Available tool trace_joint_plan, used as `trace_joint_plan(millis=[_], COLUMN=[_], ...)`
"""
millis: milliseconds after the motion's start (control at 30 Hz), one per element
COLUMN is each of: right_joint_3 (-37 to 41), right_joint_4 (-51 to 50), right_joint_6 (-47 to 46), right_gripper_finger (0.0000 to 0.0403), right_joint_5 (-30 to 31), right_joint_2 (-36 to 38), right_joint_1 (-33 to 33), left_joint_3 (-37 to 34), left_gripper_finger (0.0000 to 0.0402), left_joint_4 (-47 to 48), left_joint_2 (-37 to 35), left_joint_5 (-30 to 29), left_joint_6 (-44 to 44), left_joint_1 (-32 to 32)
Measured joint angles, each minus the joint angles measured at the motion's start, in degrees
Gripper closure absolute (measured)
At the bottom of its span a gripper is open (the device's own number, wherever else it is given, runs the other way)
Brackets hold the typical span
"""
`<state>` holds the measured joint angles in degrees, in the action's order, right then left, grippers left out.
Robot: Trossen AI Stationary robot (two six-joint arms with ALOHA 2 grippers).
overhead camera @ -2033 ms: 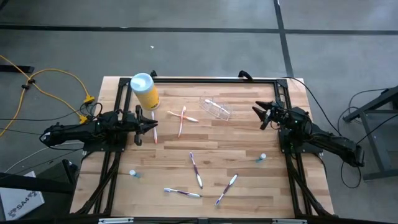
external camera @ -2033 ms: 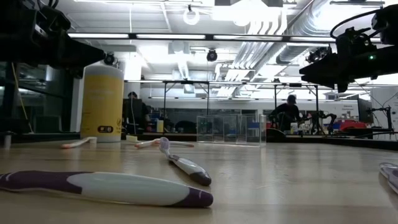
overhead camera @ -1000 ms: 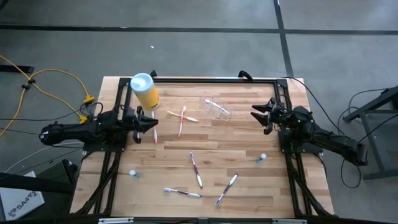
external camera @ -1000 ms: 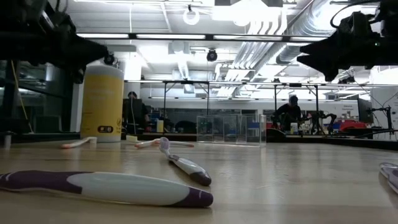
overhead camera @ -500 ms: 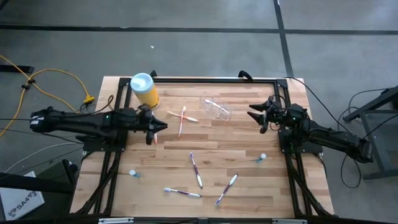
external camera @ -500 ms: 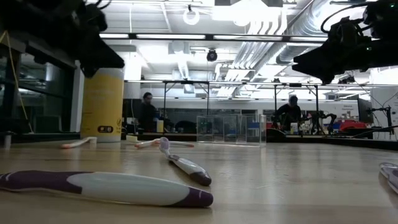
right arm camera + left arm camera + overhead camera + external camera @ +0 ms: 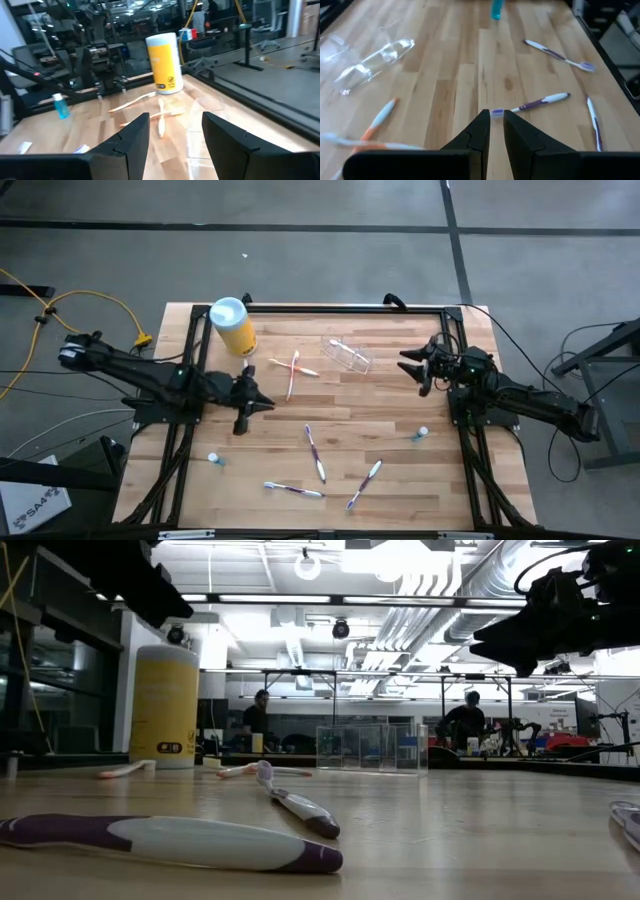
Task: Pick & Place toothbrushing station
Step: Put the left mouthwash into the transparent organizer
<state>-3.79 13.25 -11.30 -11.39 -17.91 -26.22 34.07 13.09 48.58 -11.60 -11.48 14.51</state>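
- Now the left hand (image 7: 262, 403) swings out over the left part of the surface (image 7: 390, 405), a little past where it hovered a moment ago, fingers close together with a narrow gap, holding nothing.
- Meanwhile the right hand (image 7: 408, 367) barely shifts, jaws part open and empty, just beside the toothbrushing station (image 7: 347, 354).
- That clear holder lies on its side toward the far edge, untouched.
- My read: the pick hasn't started; the right hand looks best placed.
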Motion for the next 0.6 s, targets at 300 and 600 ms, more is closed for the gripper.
trace_joint_plan(millis=[300, 600], right_joint_3=[0.0, 0.0], right_joint_4=[-1.2, -2.1], right_joint_6=[-1.1, -1.1], right_gripper_finger=[0.0229, 0.0229], right_joint_5=[-1.0, -0.8], right_joint_2=[0.0, 0.0], right_joint_1=[0.0, 0.0], left_joint_3=[0.7, 5.0], left_gripper_finger=[0.0354, 0.0354], left_joint_4=[5.6, 10.4], left_joint_2=[0.0, 0.0], left_joint_5=[-8.6, -4.2], left_joint_6=[-16.6, -9.3], left_joint_1=[8.2, 18.9])
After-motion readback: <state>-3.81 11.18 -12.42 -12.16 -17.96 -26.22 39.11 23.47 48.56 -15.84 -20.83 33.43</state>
